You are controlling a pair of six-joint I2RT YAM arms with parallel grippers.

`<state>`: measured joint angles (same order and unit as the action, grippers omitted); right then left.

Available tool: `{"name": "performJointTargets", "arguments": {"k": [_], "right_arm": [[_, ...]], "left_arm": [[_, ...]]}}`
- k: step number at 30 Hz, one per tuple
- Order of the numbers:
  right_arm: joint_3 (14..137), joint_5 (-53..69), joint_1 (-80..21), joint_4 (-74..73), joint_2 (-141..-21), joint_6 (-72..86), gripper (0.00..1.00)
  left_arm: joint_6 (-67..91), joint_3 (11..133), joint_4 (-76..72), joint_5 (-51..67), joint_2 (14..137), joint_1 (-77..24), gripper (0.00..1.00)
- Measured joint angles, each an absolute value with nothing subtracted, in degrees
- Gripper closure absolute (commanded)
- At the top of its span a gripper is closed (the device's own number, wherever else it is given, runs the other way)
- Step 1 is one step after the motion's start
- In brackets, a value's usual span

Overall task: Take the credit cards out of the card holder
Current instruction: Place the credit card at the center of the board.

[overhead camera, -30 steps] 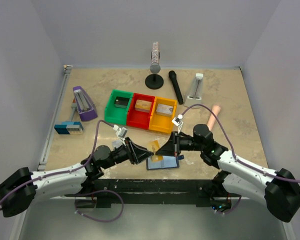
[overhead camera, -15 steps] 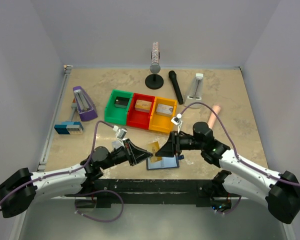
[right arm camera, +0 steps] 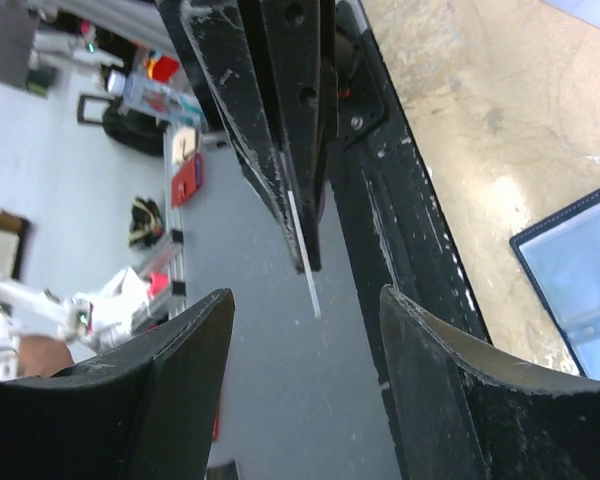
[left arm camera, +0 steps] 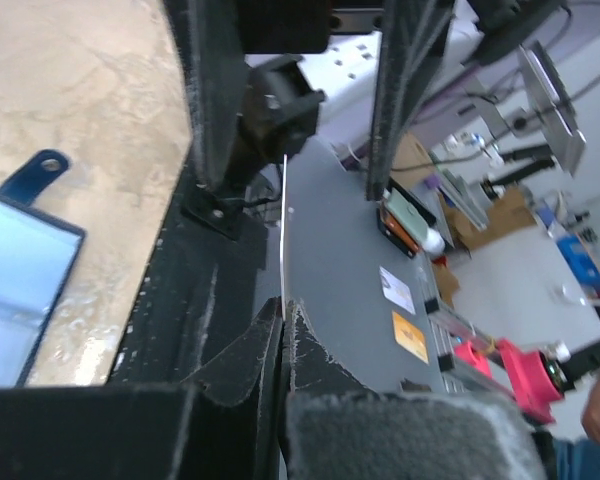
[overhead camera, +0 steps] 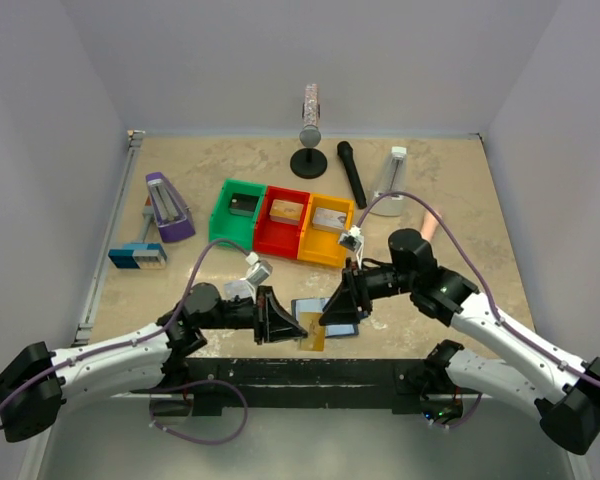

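My left gripper is shut on the yellow-gold credit card, holding it high above the table's near edge. In the left wrist view the card shows edge-on as a thin pale line rising from the closed jaws. My right gripper is open right next to the card, with nothing in it. Its wrist view shows the card edge-on, clear of both of its fingers. The card holder lies open on the table, partly under the right gripper, blue lining up. A pale card lies on the table by the left gripper.
Green, red and yellow bins with small boxes stand mid-table. A microphone stand, black microphone and white stand are at the back. A purple device and blue-and-white gadget lie left.
The right gripper has opened and let go of the yellow-gold card. The left gripper has shut on it and carried it toward the near edge, away from the card holder.
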<state>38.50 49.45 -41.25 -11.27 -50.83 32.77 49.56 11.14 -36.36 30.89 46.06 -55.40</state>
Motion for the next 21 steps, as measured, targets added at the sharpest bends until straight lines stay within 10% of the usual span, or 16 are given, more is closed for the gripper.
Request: {"name": "performJointTargets", "arguments": {"k": [21], "right_arm": [[44.66,54.98,-43.70,-27.90,-52.07,20.23,0.48]], "left_arm": [[37.17,25.85,-8.43,43.42,50.30,-55.40,1.00]]}}
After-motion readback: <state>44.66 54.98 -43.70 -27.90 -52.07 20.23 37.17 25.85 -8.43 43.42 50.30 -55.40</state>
